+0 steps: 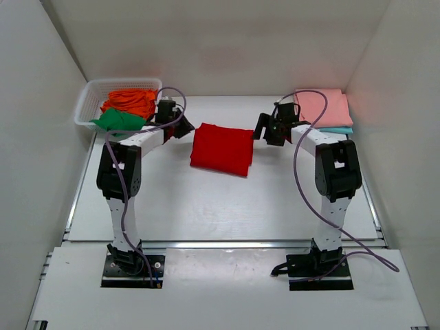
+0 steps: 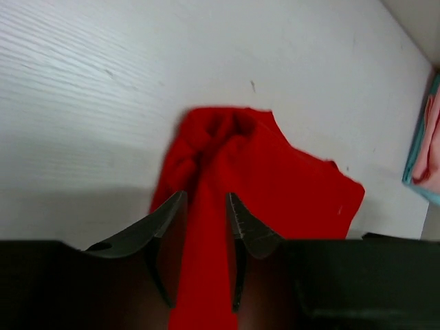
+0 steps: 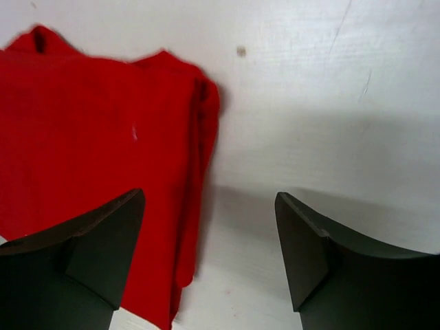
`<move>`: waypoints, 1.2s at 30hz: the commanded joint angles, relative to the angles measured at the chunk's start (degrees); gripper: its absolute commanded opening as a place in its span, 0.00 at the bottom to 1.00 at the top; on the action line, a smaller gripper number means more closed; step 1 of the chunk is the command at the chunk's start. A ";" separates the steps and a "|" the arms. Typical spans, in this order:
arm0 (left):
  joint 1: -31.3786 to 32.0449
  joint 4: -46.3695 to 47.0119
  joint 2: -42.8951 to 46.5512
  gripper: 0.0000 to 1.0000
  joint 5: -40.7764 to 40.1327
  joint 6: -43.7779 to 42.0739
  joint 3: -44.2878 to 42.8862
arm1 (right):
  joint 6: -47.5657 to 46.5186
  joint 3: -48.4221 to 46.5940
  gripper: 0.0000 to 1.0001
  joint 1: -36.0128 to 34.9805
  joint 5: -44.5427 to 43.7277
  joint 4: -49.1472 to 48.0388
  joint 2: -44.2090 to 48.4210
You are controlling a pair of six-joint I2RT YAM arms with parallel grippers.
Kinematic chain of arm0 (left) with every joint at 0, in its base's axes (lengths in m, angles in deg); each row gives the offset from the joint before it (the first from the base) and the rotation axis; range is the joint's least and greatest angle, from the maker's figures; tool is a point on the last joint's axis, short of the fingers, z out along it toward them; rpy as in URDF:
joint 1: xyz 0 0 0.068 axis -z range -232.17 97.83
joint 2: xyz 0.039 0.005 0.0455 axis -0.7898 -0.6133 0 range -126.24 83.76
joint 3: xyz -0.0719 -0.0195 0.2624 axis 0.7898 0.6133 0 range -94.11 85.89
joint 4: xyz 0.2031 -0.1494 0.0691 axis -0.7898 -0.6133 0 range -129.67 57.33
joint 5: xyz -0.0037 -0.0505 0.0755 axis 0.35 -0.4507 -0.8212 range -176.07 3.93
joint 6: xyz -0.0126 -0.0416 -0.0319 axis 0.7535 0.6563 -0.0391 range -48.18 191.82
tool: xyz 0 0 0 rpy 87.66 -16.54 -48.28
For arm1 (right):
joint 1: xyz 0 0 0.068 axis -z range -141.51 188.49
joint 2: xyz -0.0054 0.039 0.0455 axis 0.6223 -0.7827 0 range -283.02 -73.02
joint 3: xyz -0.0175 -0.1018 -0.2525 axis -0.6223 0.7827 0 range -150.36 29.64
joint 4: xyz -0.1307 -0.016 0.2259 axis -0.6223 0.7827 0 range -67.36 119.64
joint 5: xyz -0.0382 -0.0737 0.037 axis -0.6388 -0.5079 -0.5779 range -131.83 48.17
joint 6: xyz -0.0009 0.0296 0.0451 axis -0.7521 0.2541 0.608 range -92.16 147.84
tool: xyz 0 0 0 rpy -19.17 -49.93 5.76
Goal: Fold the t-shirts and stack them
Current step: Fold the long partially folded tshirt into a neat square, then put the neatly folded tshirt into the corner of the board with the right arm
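Note:
A folded bright red t-shirt [image 1: 221, 148] lies mid-table between both arms. My left gripper [image 1: 184, 129] sits at its left edge; in the left wrist view the jaws [image 2: 206, 196] stand apart, with a ridge of the red t-shirt [image 2: 275, 179] running between them. My right gripper [image 1: 261, 129] hovers at the shirt's right edge, wide open [image 3: 209, 194], with the red t-shirt's edge between its fingers and bare table just beside the right finger. A salmon pink t-shirt [image 1: 322, 106] lies folded on a light blue one [image 1: 337, 129] at the back right.
A white lattice basket [image 1: 117, 82] at the back left holds an orange t-shirt [image 1: 130, 100] and a green one [image 1: 118, 120], close behind my left wrist. White walls enclose the table on three sides.

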 commanded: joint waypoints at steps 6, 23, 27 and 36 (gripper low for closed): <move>6.66 -6.15 -0.49 0.37 -1.52 -0.48 -2.62 | 3.48 0.18 0.77 -4.87 0.88 2.30 -2.02; 5.35 -13.30 -6.92 0.28 0.50 2.16 -0.35 | 16.83 -2.22 0.73 -8.66 23.88 -6.80 -13.19; 5.09 -11.99 -6.30 0.28 0.93 2.94 1.32 | 20.69 0.77 0.45 -7.26 28.91 -13.49 -13.72; 2.89 -11.89 -1.65 0.32 4.98 1.19 1.50 | -5.19 -22.30 0.00 -2.78 17.63 17.18 -16.78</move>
